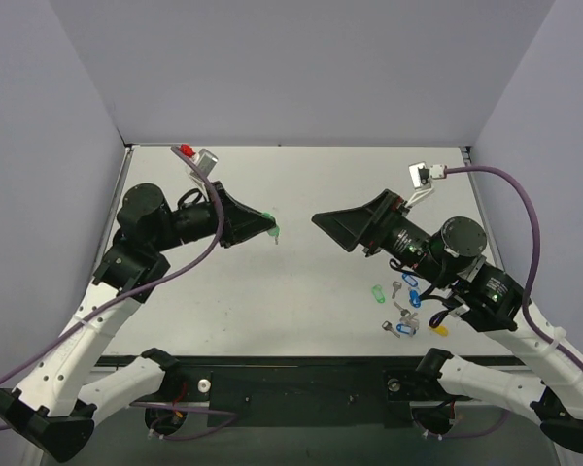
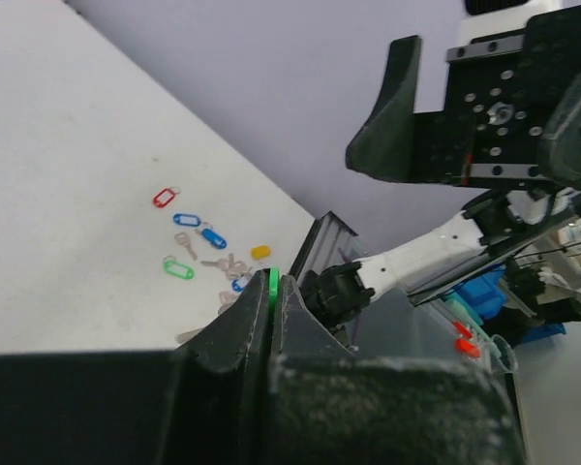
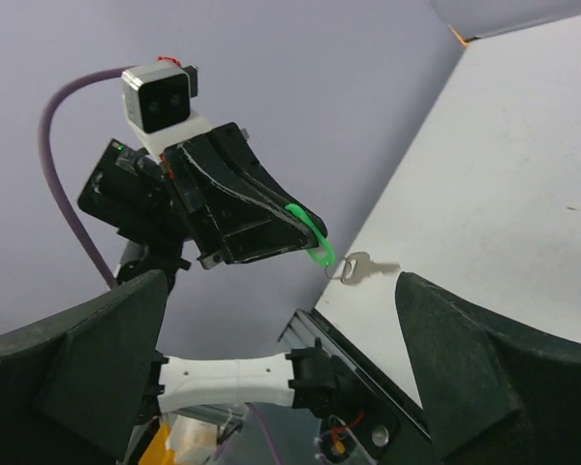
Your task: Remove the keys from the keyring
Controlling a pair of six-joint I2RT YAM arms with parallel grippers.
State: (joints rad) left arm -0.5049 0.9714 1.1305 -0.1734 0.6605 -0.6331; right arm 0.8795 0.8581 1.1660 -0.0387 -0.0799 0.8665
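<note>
My left gripper [image 1: 269, 226] is shut on the bright green plastic head [image 2: 273, 285] of a key and holds it above the table. In the right wrist view the green head [image 3: 310, 237] sticks out of the left gripper's tip. The thin silver keyring [image 3: 333, 268] hangs from it, and the bare silver key [image 3: 361, 266] hangs on the ring. My right gripper [image 1: 323, 221] is open and empty. It faces the left gripper, a short way to its right. Its fingers [image 3: 107, 349] stand wide apart to the right of the hanging key.
Several loose keys and coloured tags lie on the table near the right arm: a green tag [image 1: 378, 293], a blue tag [image 1: 413, 297], a yellow tag [image 1: 437, 330]. They also show in the left wrist view, with a red tag [image 2: 165, 197]. Grey walls enclose the table.
</note>
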